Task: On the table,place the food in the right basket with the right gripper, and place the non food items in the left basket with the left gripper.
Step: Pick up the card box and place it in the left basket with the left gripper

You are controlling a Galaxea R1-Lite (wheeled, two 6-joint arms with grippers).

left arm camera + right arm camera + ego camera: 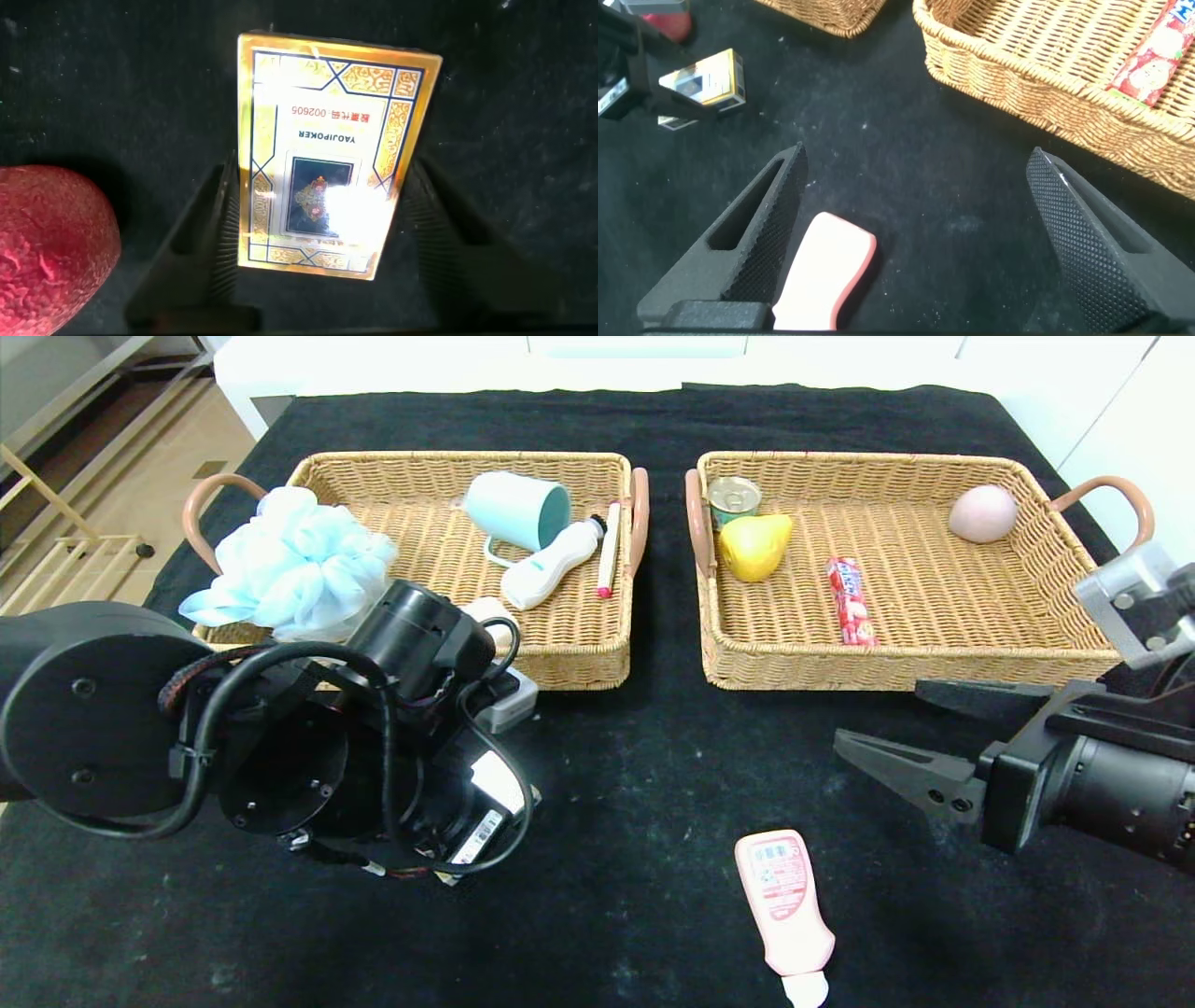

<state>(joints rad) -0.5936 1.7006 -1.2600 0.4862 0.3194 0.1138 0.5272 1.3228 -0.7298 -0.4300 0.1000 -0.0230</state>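
Left gripper (318, 252) straddles the boxed card deck (322, 154) on the table (653, 784) beside the peach (51, 247); jaws apparently not yet gripping. Next: clamp, lift toward left basket (579, 663). Right gripper (896, 733) idle, spread.

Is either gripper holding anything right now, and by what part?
Left gripper: jaws flank the card box's long sides; whether they grip yet cannot be told. Right gripper: open, empty.
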